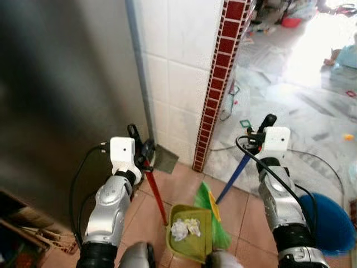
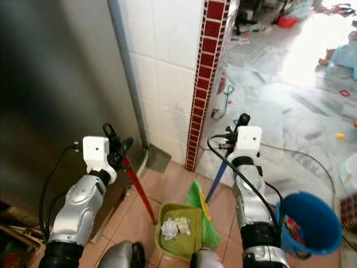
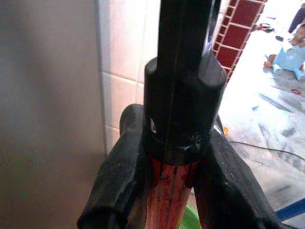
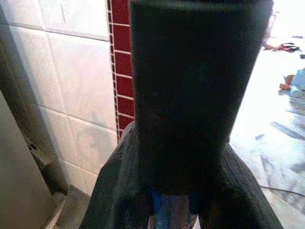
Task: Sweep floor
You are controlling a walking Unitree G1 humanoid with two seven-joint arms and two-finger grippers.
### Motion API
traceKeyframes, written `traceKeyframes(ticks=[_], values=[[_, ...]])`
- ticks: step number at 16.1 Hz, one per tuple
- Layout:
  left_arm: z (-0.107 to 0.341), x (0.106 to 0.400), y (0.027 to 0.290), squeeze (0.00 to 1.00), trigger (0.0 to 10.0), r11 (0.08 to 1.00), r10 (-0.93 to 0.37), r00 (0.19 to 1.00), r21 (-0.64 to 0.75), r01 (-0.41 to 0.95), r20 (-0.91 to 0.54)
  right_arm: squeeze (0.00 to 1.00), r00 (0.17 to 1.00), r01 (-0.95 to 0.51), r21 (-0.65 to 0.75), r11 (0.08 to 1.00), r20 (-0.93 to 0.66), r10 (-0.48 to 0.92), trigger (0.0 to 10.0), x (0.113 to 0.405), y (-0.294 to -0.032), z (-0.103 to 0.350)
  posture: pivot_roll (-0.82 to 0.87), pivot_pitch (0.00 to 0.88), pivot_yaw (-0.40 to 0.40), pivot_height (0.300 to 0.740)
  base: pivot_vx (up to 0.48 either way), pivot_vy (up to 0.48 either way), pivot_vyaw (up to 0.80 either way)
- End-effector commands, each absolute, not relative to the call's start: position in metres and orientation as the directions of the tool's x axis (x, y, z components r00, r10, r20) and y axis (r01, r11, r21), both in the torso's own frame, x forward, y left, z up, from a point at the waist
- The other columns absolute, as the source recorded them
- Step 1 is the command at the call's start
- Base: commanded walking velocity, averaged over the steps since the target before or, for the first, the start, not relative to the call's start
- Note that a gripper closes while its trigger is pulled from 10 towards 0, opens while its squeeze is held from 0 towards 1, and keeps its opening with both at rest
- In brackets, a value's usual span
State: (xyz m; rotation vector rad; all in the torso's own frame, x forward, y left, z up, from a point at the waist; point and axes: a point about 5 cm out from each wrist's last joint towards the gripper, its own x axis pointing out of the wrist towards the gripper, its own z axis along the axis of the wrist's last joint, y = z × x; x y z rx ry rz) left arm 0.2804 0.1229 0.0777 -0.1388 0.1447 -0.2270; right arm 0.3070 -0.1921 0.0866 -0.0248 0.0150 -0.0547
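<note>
A green dustpan rests on the tan floor tiles, with white crumpled paper in it. Its red handle rises to my left gripper, which is shut on the red handle. A green broom head sits just right of the dustpan. Its blue handle leads up to my right gripper, shut on the blue handle just below its black end cap.
A steel surface stands at my left, and a white tiled wall with a dark red brick strip lies straight ahead. A blue bucket stands at my right. Marble floor with scattered items and a cable stretches beyond.
</note>
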Motion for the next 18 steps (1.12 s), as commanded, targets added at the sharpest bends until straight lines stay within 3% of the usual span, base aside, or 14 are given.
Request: traceKeyframes(ticks=[1, 9, 16, 18], values=[[0.085, 0.282, 0.116, 0.0, 10.0, 0.951, -0.274, 0.957, -0.176, 0.254, -0.097, 0.0, 0.995, 0.062, -0.019, 0.998, -0.071, -0.064, 10.0, 0.304, -0.193, 0.076, -0.07, 0.0, 0.019, 0.74, -0.337, 0.0, 0.0], [0.085, 0.282, 0.117, 0.0, 10.0, 0.952, -0.271, 0.957, -0.177, 0.251, -0.1, 0.0, 0.996, 0.064, -0.033, 0.997, -0.066, -0.066, 10.0, 0.304, -0.198, 0.077, -0.07, 0.0, 0.023, 0.74, -0.322, 0.0, 0.0], [0.102, 0.289, 0.127, 0.0, 10.0, 0.961, -0.221, 0.973, -0.185, 0.207, -0.061, 0.0, 0.995, 0.065, -0.034, 0.997, -0.076, -0.068, 10.0, 0.303, -0.199, 0.077, -0.07, 0.0, 0.027, 0.74, 0.0, 0.0, 0.0], [0.105, 0.288, 0.129, 0.0, 10.0, 0.963, -0.21, 0.976, -0.182, 0.197, -0.055, 0.0, 0.994, 0.062, -0.044, 0.997, -0.083, -0.065, 10.0, 0.301, -0.201, 0.076, -0.06, 0.0, 0.024, 0.74, 0.0, 0.0, -0.69]])
